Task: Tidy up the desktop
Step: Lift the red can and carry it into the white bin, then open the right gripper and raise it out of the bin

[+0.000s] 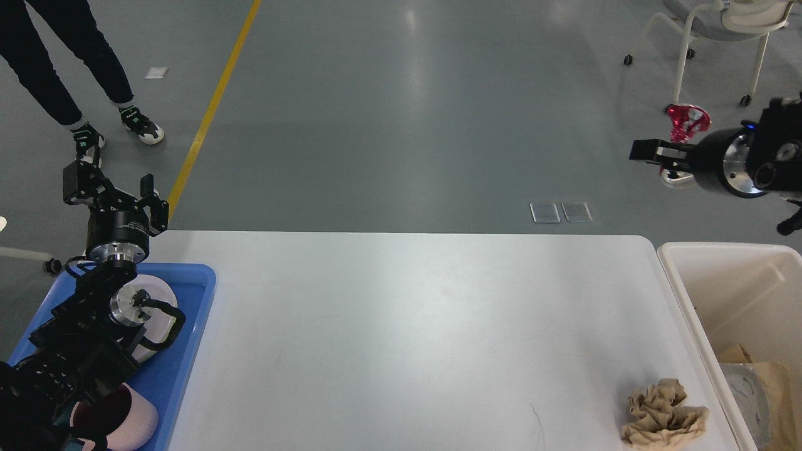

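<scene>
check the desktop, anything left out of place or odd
Yes. A crumpled tan paper wad lies loose on the desktop near its right front corner, beside the cream bin that already holds similar paper. Nothing else lies on the bare surface.

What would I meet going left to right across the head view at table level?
Left gripper, fingers spread → blue tray → bare desktop → crumpled brown paper → cream-white bin, with the right gripper raised above, holding a red wrapper.

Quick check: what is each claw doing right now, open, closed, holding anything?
Left claw: open, empty, raised above the blue plastic tray.
Right claw: closed on a crumpled shiny red wrapper.
</scene>
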Motion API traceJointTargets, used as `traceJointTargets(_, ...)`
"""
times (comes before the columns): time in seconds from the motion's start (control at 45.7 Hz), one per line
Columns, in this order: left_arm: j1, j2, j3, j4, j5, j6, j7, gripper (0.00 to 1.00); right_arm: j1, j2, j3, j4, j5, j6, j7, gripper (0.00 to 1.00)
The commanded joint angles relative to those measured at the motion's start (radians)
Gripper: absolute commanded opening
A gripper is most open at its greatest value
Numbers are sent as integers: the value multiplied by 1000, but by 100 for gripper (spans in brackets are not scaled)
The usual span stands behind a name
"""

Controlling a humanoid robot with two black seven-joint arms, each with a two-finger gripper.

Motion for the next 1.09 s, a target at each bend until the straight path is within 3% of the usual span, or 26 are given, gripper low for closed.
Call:
traceJointTargets(0.0,0,0,0,0,0,0,0,97,-225,-32,-32,-201,72,3,2,11)
traceJointTargets(0.153,0,0,0,0,0,0,0,97,-446,-48,-27,-361,139,7,5,15)
traceJointTargets(0.284,0,0,0,0,0,0,0,97,-597,-46,-12,-473,141,6,4,28)
traceJointTargets(0.416,0,0,0,0,0,0,0,97,-750,-32,13,-574,141,3,4,58)
traceJointTargets(0.481,0,0,0,0,0,0,-1,97,-801,-18,43,-628,141,-2,4,93)
traceJointTargets(0.503,0,0,0,0,0,0,-1,97,-815,-12,54,-645,141,-2,4,100)
traceJointTargets(0.809,0,-1,0,0,0,0,-1,97,-885,-5,131,-691,141,4,4,100)
traceJointTargets(1.072,0,0,0,0,0,0,-1,97,-748,37,151,-668,139,18,2,100)
